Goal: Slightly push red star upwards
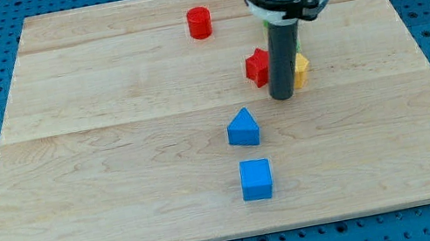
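Observation:
The red star [256,67] lies on the wooden board, right of centre, partly hidden behind my rod. My tip [282,95] rests on the board just below and to the right of the red star, close to it. A yellow block [301,69] sits right behind the rod on its right side, mostly hidden, so its shape is unclear. Whether the rod touches either block cannot be told.
A red cylinder [199,22] stands near the view's top, left of the arm. A blue triangular block [243,128] lies below the tip, and a blue cube [256,179] below that. The wooden board [98,159] sits on a blue pegboard surface.

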{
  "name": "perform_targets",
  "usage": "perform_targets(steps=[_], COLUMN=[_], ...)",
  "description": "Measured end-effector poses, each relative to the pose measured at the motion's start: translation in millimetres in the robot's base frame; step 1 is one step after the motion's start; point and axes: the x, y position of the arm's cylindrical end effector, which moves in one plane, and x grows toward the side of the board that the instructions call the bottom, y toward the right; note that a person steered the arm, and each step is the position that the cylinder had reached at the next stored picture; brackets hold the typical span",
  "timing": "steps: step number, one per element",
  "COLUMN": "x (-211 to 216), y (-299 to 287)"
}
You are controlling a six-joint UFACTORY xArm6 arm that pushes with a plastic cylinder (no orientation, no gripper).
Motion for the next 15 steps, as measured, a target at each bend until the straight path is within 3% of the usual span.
perform_targets(steps=[1, 4, 5, 7, 8, 12, 15], x=[-12, -48, -7, -9, -11, -27, -61], y=[-4, -101, -104, -33, -29, -33, -83])
